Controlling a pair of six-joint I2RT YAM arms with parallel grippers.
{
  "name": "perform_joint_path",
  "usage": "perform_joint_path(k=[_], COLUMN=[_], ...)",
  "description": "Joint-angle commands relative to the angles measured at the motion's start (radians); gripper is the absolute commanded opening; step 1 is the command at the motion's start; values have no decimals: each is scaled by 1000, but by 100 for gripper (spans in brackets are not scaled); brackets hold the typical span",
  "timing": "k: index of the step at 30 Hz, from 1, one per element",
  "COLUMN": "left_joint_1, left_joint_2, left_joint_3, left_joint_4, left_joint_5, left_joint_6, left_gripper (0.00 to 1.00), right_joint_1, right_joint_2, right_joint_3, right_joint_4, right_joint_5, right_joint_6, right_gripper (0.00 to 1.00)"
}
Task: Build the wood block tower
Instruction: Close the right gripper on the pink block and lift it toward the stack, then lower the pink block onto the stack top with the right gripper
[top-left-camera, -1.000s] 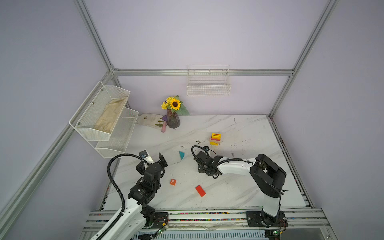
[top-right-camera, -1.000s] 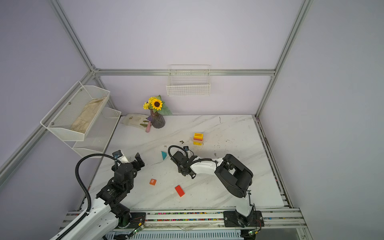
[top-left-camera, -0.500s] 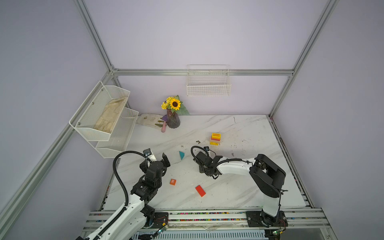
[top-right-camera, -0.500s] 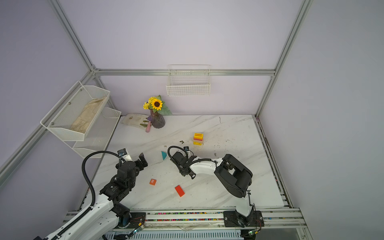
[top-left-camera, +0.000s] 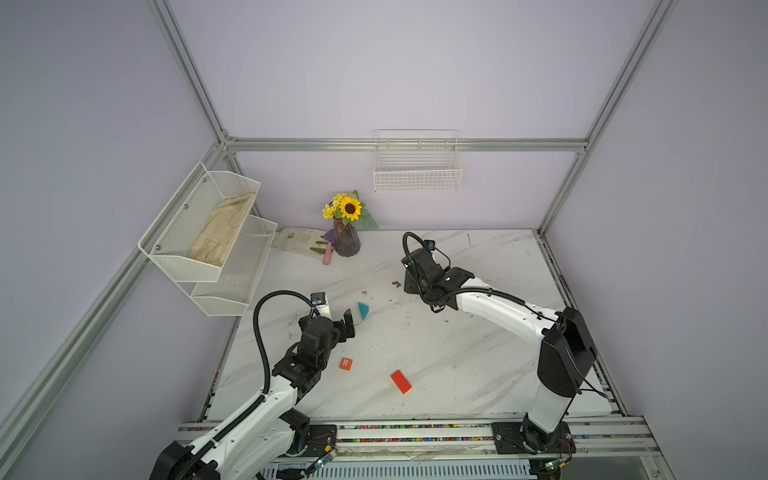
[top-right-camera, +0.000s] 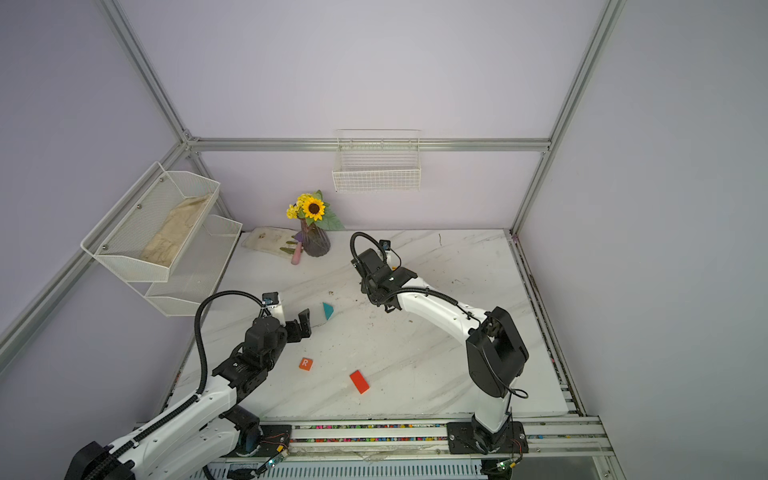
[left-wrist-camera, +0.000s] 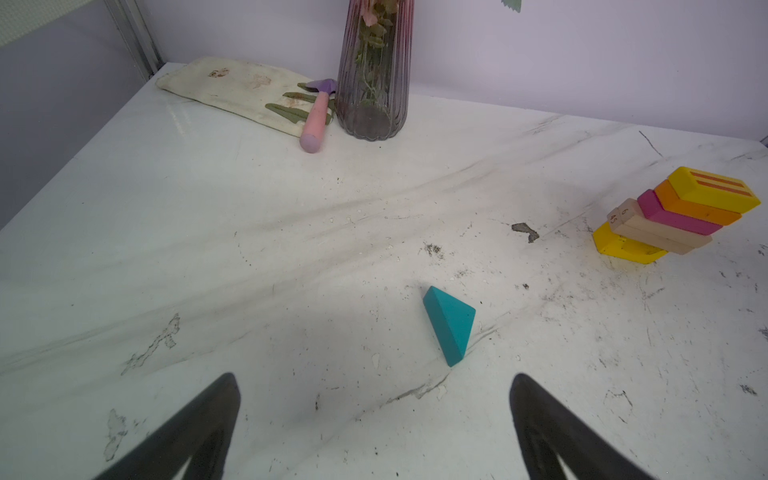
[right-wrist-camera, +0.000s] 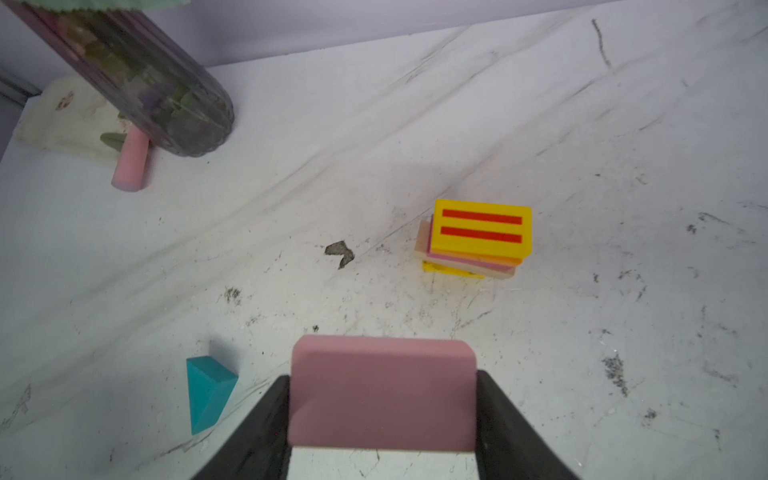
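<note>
The tower (right-wrist-camera: 478, 237) is a low stack of slabs: yellow at the base, then tan, magenta and orange, with a red-striped yellow slab on top (left-wrist-camera: 712, 193). In both top views my right arm (top-left-camera: 430, 272) covers most of it. My right gripper (right-wrist-camera: 382, 376) is shut on a pink block (right-wrist-camera: 382, 395), held above the table short of the tower. A teal triangle (top-left-camera: 363, 309) (left-wrist-camera: 451, 324) lies just ahead of my open, empty left gripper (left-wrist-camera: 374, 378) (top-left-camera: 345, 326). An orange R cube (top-left-camera: 345, 364) and a red block (top-left-camera: 401, 381) lie near the front.
A glass vase with a sunflower (top-left-camera: 346, 243) stands at the back left, beside a cloth glove and a pink-handled toy hammer (left-wrist-camera: 313, 120). A two-tier wire shelf (top-left-camera: 208, 232) hangs on the left wall and a wire basket (top-left-camera: 417, 170) on the back wall.
My right arm has lifted the pink block from mid-table and carried it back toward the tower. My left gripper has shifted right, closer to the teal triangle.
</note>
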Motion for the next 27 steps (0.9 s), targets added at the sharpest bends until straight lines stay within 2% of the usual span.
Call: perform_joint_path(k=[1, 11, 27], left_joint_1=[4, 5, 5], left_joint_2=[-6, -18, -16], left_joint_3=[-2, -9, -10], left_joint_4=[56, 60, 66], left_joint_5=[7, 10, 9], left_joint_6=[20, 21, 21], left_gripper=[100, 100, 100], right_joint_1=[-41, -117, -190], right_joint_2=[37, 126, 229], right_joint_3=[57, 189, 275], right_joint_4=[-107, -162, -188], right_joint_5=[9, -14, -85], right_joint_6=[-19, -30, -74], right_gripper=[46, 51, 51])
